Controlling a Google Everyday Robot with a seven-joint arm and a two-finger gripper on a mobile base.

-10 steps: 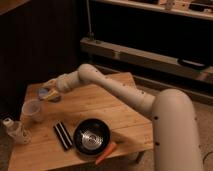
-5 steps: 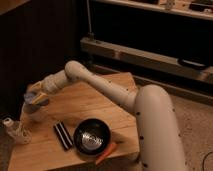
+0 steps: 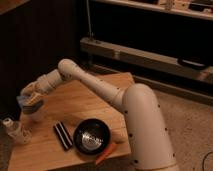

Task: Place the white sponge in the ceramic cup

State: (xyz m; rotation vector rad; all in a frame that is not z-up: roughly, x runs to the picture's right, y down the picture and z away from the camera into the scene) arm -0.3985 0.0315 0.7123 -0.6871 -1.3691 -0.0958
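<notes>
Claw and sponge now over cup

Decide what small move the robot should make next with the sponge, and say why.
Probably a short, straight lowering of the gripper. It holds the white sponge just above the ceramic cup near the left edge of the table. The sponge appears to sit roughly over the cup's mouth but is not yet inside, so releasing from there might let it bounce off the rim.
</notes>
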